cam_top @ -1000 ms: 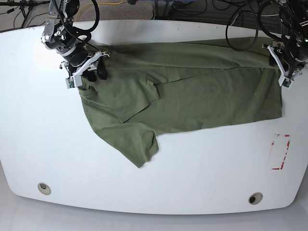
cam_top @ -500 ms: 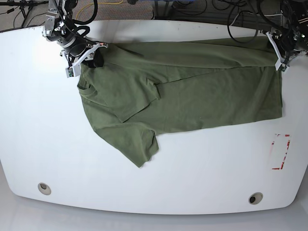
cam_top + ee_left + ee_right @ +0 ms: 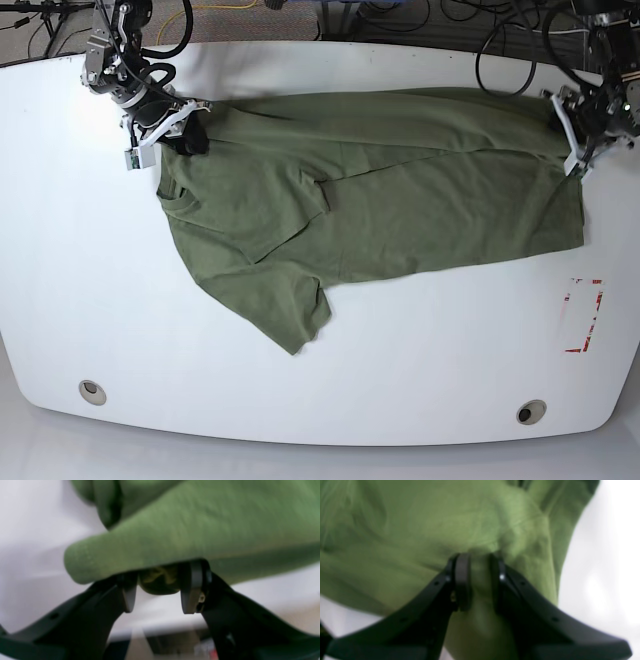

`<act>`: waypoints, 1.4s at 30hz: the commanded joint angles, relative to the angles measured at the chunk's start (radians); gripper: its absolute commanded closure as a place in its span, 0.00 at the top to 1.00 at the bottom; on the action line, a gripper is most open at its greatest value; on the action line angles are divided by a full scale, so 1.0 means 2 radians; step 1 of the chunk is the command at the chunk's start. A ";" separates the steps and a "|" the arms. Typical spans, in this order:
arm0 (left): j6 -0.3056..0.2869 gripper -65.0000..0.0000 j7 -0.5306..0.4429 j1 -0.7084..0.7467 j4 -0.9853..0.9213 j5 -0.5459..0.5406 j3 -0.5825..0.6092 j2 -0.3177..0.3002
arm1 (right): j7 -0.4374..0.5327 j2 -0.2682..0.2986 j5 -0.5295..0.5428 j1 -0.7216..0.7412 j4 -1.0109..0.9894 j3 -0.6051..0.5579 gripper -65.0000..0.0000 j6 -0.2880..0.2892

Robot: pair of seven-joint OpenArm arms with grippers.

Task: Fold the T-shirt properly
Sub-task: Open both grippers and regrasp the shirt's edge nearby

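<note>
I have only the right gripper clamped on the T-shirt [image 3: 370,185], the left still part open at it, both spread across the white table's [image 3: 60,250] far half: right gripper [image 3: 165,125] far-left, left gripper [image 3: 578,135] far-right. Red-marked label [image 3: 583,315] lies clear, right. Only wrist views show cloth bunched between pads [image 3: 463,580].

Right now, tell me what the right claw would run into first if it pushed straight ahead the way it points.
The T-shirt. The right claw already pinches a fold of it between its fingers, and more green cloth fills the view straight ahead. How far off the white table lies beyond that is unclear.
</note>
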 commanded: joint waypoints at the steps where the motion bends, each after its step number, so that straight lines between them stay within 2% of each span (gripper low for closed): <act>1: -0.002 0.38 -0.009 -0.028 -0.022 -0.006 0.034 0.003 | -0.007 0.020 -0.020 0.013 -0.031 0.001 0.21 -0.010; 7: -0.002 0.38 -0.009 -0.094 -0.061 -0.005 0.073 0.004 | 0.006 0.042 -0.020 0.039 -0.078 0.003 0.21 -0.010; 12: -0.002 0.38 -0.008 -0.117 -0.075 -0.005 0.088 0.004 | 0.006 0.054 -0.020 0.047 -0.085 0.003 0.21 -0.010; 24: -0.002 0.38 0.004 -0.093 -0.072 0.025 0.085 -0.017 | 0.006 0.051 -0.019 0.040 -0.079 0.004 0.21 -0.011; 33: -0.002 0.38 0.004 -0.031 0.003 -0.022 0.027 -0.033 | 0.006 0.034 -0.019 0.028 -0.045 0.004 0.21 -0.011; 42: -0.002 0.38 0.090 -0.016 0.099 -0.030 -0.014 -0.030 | 0.005 0.033 -0.016 0.031 -0.040 0.003 0.21 -0.011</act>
